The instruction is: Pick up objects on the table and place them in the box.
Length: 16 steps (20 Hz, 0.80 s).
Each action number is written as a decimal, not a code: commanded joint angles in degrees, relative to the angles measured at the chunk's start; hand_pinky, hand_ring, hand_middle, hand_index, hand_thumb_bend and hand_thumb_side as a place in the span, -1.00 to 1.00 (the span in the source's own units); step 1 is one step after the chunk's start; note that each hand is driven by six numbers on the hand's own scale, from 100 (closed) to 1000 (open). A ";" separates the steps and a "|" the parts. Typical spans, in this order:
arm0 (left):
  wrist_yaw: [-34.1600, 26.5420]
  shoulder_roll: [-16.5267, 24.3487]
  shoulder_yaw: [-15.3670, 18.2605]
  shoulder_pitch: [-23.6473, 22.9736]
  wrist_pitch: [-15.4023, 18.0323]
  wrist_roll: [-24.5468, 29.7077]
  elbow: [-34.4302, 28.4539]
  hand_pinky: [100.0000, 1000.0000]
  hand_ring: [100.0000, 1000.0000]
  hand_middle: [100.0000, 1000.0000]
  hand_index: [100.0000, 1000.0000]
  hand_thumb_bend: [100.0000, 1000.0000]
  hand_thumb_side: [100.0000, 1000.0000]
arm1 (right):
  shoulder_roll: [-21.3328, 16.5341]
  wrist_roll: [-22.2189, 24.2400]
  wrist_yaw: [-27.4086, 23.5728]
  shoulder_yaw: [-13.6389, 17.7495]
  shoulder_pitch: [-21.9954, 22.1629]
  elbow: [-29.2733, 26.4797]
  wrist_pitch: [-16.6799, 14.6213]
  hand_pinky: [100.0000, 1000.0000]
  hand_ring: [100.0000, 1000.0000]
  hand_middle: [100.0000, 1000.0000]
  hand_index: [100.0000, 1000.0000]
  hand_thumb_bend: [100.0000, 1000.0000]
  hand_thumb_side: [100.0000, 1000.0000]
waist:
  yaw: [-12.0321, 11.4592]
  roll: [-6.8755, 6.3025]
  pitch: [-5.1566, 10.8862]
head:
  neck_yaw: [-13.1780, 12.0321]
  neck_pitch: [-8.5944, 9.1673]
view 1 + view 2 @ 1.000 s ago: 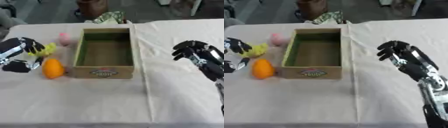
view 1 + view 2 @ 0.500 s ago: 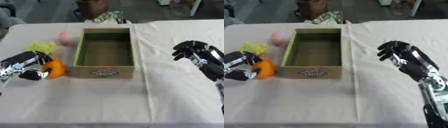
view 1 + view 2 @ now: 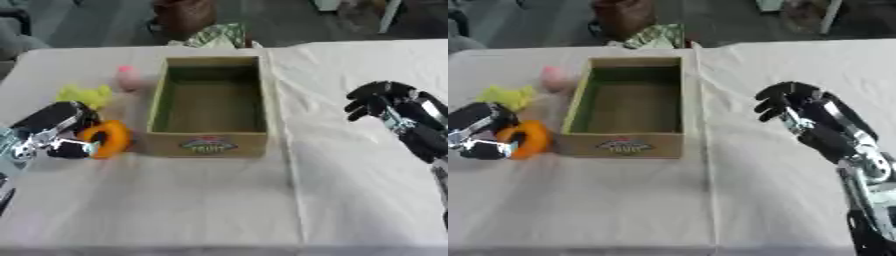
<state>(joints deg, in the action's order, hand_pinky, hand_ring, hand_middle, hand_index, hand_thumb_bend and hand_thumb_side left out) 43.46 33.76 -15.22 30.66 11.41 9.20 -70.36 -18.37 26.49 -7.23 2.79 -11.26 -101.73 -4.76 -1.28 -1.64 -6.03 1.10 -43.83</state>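
Nothing has been placed in the box (image 3: pixel 207 106) (its brown floor is bare). An orange object (image 3: pixel 106 138) beside it is gripped by the left hand (image 3: pixel 54 131); yellow (image 3: pixel 85 94) and pink (image 3: pixel 129 77) objects wait on the tabletop (image 3: pixel 175 200). The right hand (image 3: pixel 807 112) is held idle, fingers curled.

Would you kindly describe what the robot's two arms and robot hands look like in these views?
Both are mostly black with silver parts. The left robot hand has a glossy black back and silver metal at the thumb side and wrist. The right robot hand has black fingers with silver segments, and its forearm runs black, then silver-grey, toward the lower corner.
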 commanded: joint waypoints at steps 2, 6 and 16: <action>-1.02 2.99 2.05 0.80 -0.91 -3.38 -6.19 -0.22 -0.59 -0.69 -0.20 -1.00 -0.53 | -0.76 0.02 -0.17 0.24 -0.49 -0.54 -0.06 0.15 0.26 0.28 0.36 -1.00 -0.13 | -0.17 0.09 0.76 | -0.01 -0.13; -4.19 3.59 3.58 2.31 -2.60 -4.40 -12.04 -0.23 -0.60 -0.70 -0.22 -1.00 -0.50 | -0.77 -0.02 -0.23 0.23 -0.43 -0.50 -0.09 0.15 0.26 0.28 0.36 -1.00 -0.13 | -0.33 0.20 0.94 | -0.08 -0.24; -5.68 -3.27 1.05 11.66 -2.84 -2.75 -9.24 -0.21 -0.56 -0.67 -0.19 -1.00 -0.51 | -0.20 0.73 -0.63 -0.63 -0.76 -0.47 -0.29 0.15 0.27 0.28 0.36 -1.00 -0.14 | 0.88 1.03 1.23 | -1.81 -0.22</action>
<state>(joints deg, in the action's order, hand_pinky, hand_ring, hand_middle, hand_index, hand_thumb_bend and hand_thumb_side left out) 37.45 30.79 -14.03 40.82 8.17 6.08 -80.04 -18.17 26.87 -7.42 2.16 -11.17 -101.60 -4.90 -0.26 -0.56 -5.57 -0.30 -43.83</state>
